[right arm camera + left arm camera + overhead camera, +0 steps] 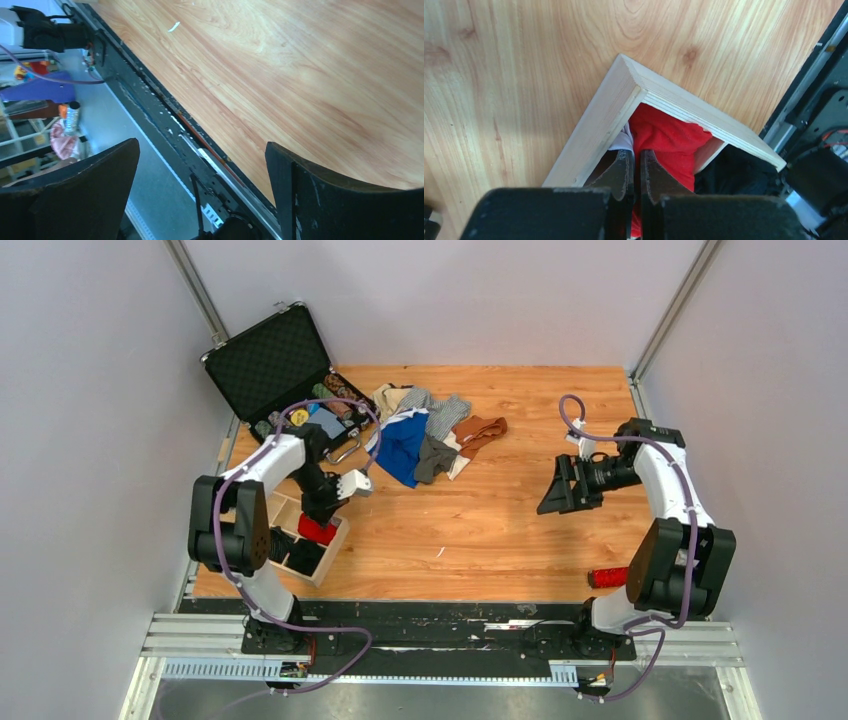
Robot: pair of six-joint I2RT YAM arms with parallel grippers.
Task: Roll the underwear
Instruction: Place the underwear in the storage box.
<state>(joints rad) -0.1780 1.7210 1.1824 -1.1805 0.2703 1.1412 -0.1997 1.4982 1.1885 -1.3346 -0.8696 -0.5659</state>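
- Case: stands open at the worktop's far left corner, lid propped up. It is well clear of the rolling space, so probably just storage.
- Box: a divided wooden tray at the left edge beside the left arm, likely where finished rolls go. One compartment holds red underwear. The next holds dark cloth.
- Left end effector: reaches down into the red compartment. In the wrist view its fingers are clenched almost together, tips buried in the red underwear, and red shows in the slit between them. It seems to be pinching the cloth, tucking it against the box wall so the roll keeps its shape.
- Pile: blue, grey, brown and beige underwear lies loose and unrolled at the far centre, within either arm's reach.
- Right end effector: released, jaws wide apart and holding nothing, hanging above bare worktop, apparently waiting.
- Red object: beside the right arm's base; I cannot tell what it is.
- Writing: no brand, label or lettering is readable in any view.
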